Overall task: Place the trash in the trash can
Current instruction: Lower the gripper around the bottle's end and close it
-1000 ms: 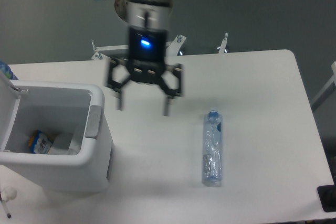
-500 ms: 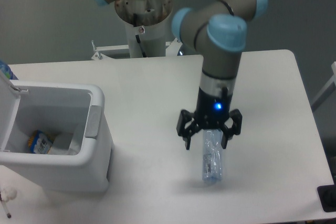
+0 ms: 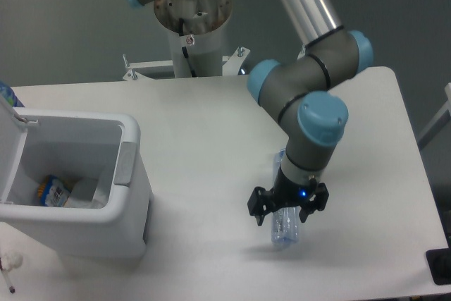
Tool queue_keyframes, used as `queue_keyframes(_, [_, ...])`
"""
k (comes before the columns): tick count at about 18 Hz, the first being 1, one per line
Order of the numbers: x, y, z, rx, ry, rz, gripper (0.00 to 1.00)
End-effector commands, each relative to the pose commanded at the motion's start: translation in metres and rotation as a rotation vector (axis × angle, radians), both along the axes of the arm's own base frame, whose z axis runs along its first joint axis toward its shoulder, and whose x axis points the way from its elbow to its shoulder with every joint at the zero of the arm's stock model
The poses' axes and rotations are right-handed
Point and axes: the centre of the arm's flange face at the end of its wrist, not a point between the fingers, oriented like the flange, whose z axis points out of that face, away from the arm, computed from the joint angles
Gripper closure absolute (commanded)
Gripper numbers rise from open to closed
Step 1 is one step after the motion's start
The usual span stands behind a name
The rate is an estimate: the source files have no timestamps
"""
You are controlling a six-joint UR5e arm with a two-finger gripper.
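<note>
The bottle (image 3: 285, 223) lies on the white table (image 3: 204, 125) over at about four o'clock from the middle, its long axis running roughly twelve to six, well apart from the trash can (image 3: 106, 227), which sits at the table's eight o'clock edge with its lid (image 3: 8, 153) thrown back. Down inside the can I can make out a whitish wad (image 3: 88, 192) and something with a blue and orange print (image 3: 53, 189) beside it, so I'd judge part of the job is already done. What's left is this bottle. The gripper (image 3: 287, 211) is low over the bottle's lower half, its dark fingers (image 3: 258, 211) spread either side of the clear body, one at nine o'clock and one at three; they look parted and not clamped, though whether the pads touch the plastic I cannot tell. To my eye the pick-up is only being lined up: closing, lifting, carrying across toward nine o'clock and dropping in are all not yet done
</note>
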Motion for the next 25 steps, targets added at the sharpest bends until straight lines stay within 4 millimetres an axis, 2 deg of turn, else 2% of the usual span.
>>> queue_keyframes(8, [0.008,0.01,-0.032,-0.107,0.003,-0.071,0.0])
queue_keyframes(16, [0.002,0.02,-0.048,-0.137,0.022,-0.081,0.0])
queue_keyframes(18, [0.002,0.02,-0.048,-0.136,0.024,-0.081,0.13])
queue_keyframes(21, [0.003,0.021,-0.047,-0.129,0.018,-0.08,0.39])
queue_keyframes(25, [0.001,0.023,-0.038,-0.117,0.03,-0.073,0.64])
